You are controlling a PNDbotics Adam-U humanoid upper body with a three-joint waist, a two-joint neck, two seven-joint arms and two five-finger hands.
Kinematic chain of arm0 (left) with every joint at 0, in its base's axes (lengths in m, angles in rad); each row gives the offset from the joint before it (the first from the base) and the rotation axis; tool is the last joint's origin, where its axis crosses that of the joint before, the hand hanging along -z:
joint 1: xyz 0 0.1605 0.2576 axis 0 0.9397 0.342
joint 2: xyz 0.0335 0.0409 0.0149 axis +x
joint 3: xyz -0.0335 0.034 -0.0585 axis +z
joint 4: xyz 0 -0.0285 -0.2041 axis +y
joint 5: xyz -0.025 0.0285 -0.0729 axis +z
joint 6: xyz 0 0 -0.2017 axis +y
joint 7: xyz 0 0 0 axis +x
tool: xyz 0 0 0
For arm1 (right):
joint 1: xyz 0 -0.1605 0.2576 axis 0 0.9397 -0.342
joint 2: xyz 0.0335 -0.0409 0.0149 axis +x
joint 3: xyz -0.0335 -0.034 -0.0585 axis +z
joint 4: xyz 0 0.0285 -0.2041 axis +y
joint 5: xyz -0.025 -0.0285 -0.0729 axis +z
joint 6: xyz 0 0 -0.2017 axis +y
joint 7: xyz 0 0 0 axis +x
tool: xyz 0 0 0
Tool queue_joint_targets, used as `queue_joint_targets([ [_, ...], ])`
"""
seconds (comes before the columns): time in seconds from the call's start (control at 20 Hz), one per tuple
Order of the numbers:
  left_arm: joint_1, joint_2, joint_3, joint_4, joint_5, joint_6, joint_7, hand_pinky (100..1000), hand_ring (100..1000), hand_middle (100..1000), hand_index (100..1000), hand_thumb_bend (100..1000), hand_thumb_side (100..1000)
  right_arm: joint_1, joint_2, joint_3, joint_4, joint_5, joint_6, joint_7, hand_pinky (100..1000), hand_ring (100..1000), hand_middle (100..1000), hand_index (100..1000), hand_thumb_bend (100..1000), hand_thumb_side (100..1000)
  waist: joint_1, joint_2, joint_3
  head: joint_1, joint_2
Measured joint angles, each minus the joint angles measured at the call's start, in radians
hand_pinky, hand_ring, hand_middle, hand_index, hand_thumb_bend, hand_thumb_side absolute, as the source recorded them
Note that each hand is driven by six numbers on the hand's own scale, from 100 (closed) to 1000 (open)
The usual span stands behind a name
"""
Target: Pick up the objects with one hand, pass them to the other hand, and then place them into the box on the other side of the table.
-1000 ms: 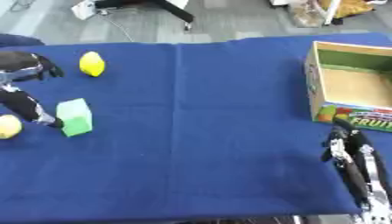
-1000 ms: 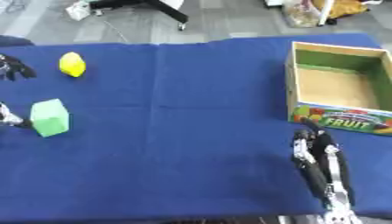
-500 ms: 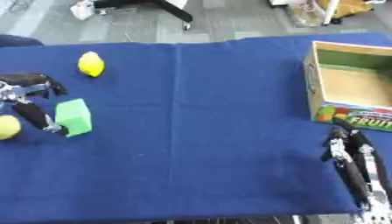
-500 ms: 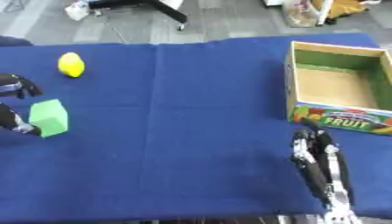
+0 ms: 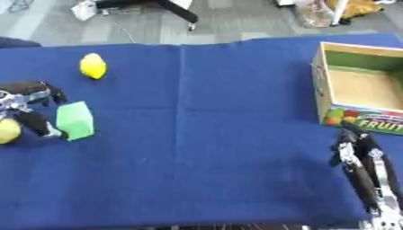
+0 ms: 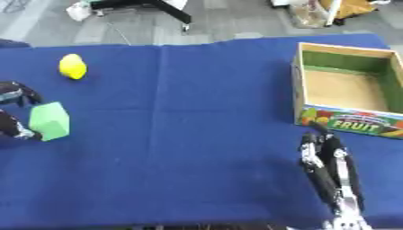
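So the whole thing right now hinges on the left hand [image 5: 28,105] and the green block [image 5: 75,120], which sits just to its 3 o'clock side, basically touching. One dark finger runs down along the block's left face and another curls over above its top-left corner, so the fingers are spread in a half-open claw around that side of the block, but I wouldn't say they've closed on it; nothing's lifted. The block's a cube, its sides roughly equal, so a pinch across it from 9 to 3 looks like the natural way in. There's also a yellow round thing [image 5: 8,130] tucked right against the hand at about its 7 o'clock, and a lemon [image 5: 93,66] sitting well apart up at 1 o'clock. The right hand [image 6: 327,164] is resting way over at the lower right of the desk [image 5: 204,134], fingers straight and empty, pointing toward 12, just below the fruit box [image 6: 346,92]. The left hand is clearly the nearer one, so the pickup is its job, then a handoff across.
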Motion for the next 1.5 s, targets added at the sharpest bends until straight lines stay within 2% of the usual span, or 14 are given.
queue_joint_targets([
  [0.25, 0.001, -0.001, 0.005, 0.002, 0.072, -0.002, 0.014, 798, 681, 662, 786, 439, 298, 0.000, 0.000, 0.000, 0.000, 0.000, -0.001, 0.001, 368, 355, 432, 849, 100, 747, 0.000, 0.000, 0.000, 0.000, 0.000],
  [0.45, 0.004, -0.001, 0.005, -0.005, 0.134, -0.001, 0.014, 781, 615, 571, 704, 390, 241, 0.000, 0.000, 0.000, 0.000, 0.000, -0.002, 0.002, 368, 355, 432, 849, 100, 747, 0.000, 0.000, 0.000, 0.000, 0.000],
  [0.75, 0.040, 0.008, 0.030, -0.082, 0.212, 0.016, 0.049, 760, 565, 520, 653, 308, 190, -0.008, 0.000, 0.000, 0.000, 0.000, -0.002, 0.002, 369, 355, 432, 848, 100, 746, 0.000, 0.000, -0.001, -0.001, 0.000],
  [0.9, 0.066, 0.024, 0.068, -0.157, 0.259, 0.018, 0.093, 750, 531, 497, 627, 199, 201, -0.008, 0.002, 0.000, 0.000, 0.000, -0.002, 0.001, 369, 355, 432, 848, 100, 745, 0.000, 0.000, 0.002, -0.004, 0.000],
  [1.05, 0.106, 0.028, 0.133, -0.238, 0.309, -0.003, 0.142, 742, 508, 481, 608, 100, 245, -0.008, 0.006, -0.001, 0.000, 0.000, -0.002, 0.001, 369, 355, 432, 848, 100, 744, 0.000, 0.000, 0.007, -0.009, 0.000],
  [1.15, 0.140, 0.024, 0.185, -0.293, 0.345, -0.018, 0.175, 739, 501, 476, 599, 100, 281, -0.008, 0.008, -0.001, 0.000, 0.000, -0.002, 0.000, 369, 355, 432, 848, 100, 744, 0.000, 0.000, 0.013, -0.012, 0.000],
  [1.2, 0.159, 0.014, 0.211, -0.320, 0.361, -0.024, 0.193, 734, 498, 474, 596, 120, 339, -0.008, 0.008, -0.001, 0.000, 0.000, -0.002, -0.002, 369, 355, 431, 848, 100, 742, 0.000, 0.000, 0.015, -0.013, 0.000],
  [1.3, 0.198, -0.016, 0.257, -0.375, 0.395, -0.039, 0.226, 733, 501, 479, 600, 100, 353, -0.008, 0.008, -0.001, 0.000, 0.000, -0.001, -0.003, 368, 355, 431, 848, 100, 740, -0.002, 0.000, 0.018, -0.017, 0.000],
  [1.5, 0.276, -0.104, 0.296, -0.485, 0.463, -0.068, 0.295, 729, 500, 480, 598, 100, 386, -0.010, 0.006, 0.003, -0.008, 0.000, 0.000, 0.001, 368, 354, 431, 851, 100, 703, -0.015, 0.000, 0.028, -0.023, 0.000],
])
